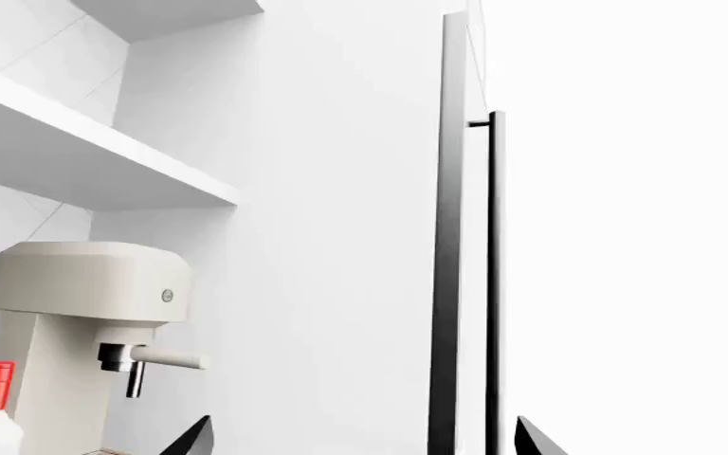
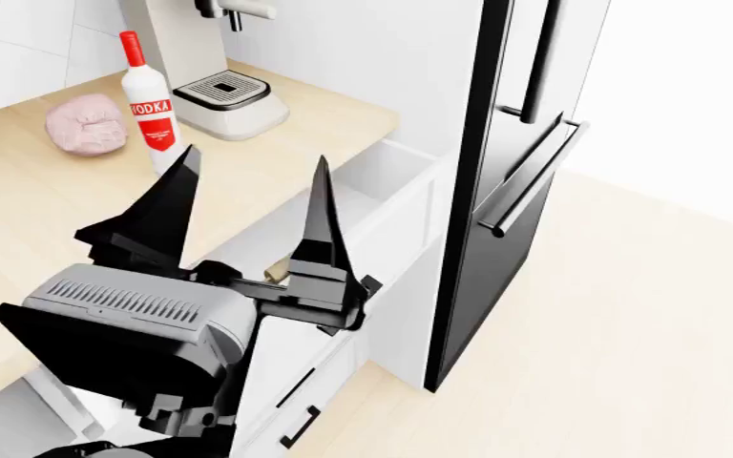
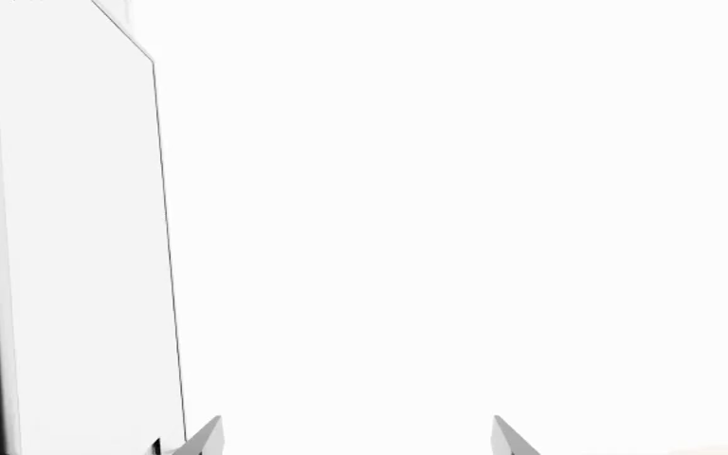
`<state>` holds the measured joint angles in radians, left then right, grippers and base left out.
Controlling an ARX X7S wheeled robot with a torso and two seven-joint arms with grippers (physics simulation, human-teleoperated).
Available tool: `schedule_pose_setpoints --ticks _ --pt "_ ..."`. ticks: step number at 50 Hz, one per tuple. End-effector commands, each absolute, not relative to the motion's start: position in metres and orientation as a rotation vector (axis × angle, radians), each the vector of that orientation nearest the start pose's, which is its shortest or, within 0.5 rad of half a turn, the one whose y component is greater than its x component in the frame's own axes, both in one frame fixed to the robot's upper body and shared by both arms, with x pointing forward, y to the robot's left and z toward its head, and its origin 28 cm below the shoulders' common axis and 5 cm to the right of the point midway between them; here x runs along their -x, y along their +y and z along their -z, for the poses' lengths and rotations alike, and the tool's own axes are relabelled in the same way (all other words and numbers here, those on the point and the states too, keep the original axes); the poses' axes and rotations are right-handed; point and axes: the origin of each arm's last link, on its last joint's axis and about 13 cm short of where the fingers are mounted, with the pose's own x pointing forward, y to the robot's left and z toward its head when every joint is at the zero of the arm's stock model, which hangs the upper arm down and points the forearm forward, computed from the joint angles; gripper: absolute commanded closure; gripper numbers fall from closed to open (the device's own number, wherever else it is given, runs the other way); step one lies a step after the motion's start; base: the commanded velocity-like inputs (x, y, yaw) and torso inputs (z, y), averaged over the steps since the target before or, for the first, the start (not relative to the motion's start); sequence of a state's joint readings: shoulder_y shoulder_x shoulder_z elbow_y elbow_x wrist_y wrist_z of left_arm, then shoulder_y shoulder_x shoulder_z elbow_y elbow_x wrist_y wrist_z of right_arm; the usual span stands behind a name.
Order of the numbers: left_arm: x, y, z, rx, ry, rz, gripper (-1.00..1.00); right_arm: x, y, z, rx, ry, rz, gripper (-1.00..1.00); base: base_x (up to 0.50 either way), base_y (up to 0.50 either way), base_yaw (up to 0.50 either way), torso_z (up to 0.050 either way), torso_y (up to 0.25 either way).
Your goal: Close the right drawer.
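Note:
The right drawer [image 2: 389, 221] stands pulled out from under the wooden counter, beside the tall fridge. Its white inside shows, and my arm hides its near part and its handle. My left gripper [image 2: 256, 155] is open, its two black fingers pointing up right at the left part of the open drawer. In the left wrist view the left gripper [image 1: 364, 438] is also open, with nothing between its tips. The right gripper [image 3: 357, 438] is open and empty in its wrist view, facing blank white. It does not show in the head view.
A black-and-white fridge [image 2: 519, 172] with long bar handles stands right of the drawer. On the counter [image 2: 35, 210] are a coffee machine [image 2: 220, 91], a vodka bottle [image 2: 148, 100] and a pink lump [image 2: 84, 124]. Lower drawer fronts [image 2: 301, 405] sit below. Wooden floor [image 2: 621, 324] lies to the right.

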<state>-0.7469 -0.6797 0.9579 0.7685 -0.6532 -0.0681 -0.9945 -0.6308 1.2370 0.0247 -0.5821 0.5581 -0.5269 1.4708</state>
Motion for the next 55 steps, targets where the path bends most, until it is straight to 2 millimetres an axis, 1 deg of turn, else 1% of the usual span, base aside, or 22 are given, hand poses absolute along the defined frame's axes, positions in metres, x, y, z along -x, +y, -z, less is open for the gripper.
schedule_pose_setpoints --ticks 1,10,23,26,39,43,47,55 --pt "-0.195 0.136 -0.194 0.160 -0.462 0.382 -1.00 -0.128 -0.210 -0.153 0.034 -0.427 0.711 -1.00 0.00 0.00 0.00 0.000 0.000" --pt "-0.197 0.126 -0.183 0.167 -0.387 0.455 -1.00 -0.130 -0.210 -0.153 0.034 -0.424 0.706 -1.00 0.00 0.00 0.00 0.000 0.000" --pt "-0.203 0.117 -0.161 0.174 -0.278 0.528 -1.00 -0.131 -0.210 -0.152 0.031 -0.425 0.699 -1.00 0.00 0.00 0.00 0.000 0.000" --pt "-0.203 0.116 -0.153 0.172 -0.242 0.550 -1.00 -0.131 -0.210 -0.152 0.030 -0.425 0.699 -1.00 0.00 0.00 0.00 0.000 0.000" --pt "-0.204 0.116 -0.133 0.162 -0.179 0.572 -1.00 -0.132 -0.210 -0.151 0.024 -0.422 0.695 -1.00 0.00 0.00 0.00 0.000 0.000" --pt "-0.203 0.115 -0.124 0.144 -0.150 0.592 -1.00 -0.133 -0.210 -0.151 0.025 -0.420 0.693 -1.00 0.00 0.00 0.00 0.000 0.000" --pt "-0.203 0.116 -0.124 0.139 -0.142 0.593 -1.00 -0.133 -0.210 -0.151 0.022 -0.422 0.693 -1.00 0.00 0.00 0.00 0.000 0.000" --pt "-0.201 0.116 -0.113 0.153 -0.092 0.599 -1.00 -0.134 -0.209 -0.150 0.026 -0.416 0.691 -1.00 0.00 0.00 0.00 0.000 0.000"
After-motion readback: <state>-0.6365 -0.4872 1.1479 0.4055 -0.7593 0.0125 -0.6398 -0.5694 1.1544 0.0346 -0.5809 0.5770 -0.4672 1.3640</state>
